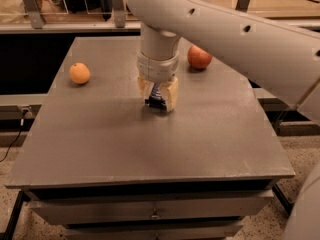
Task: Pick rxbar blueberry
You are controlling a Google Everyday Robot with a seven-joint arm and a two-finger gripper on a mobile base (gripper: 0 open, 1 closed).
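Note:
The rxbar blueberry (156, 96), a dark navy wrapper with pale lettering, sits between my gripper's fingers near the middle of the grey table (150, 144). My gripper (158, 95) points straight down and its cream fingers are closed against both sides of the bar. Only a narrow strip of the bar shows between them. I cannot tell whether the bar still touches the table top.
A round orange fruit (79, 73) lies at the table's left. A red apple (199, 57) lies at the back right, just beyond my arm. A railing with metal posts (117, 6) runs behind the table. Drawers sit under the front edge.

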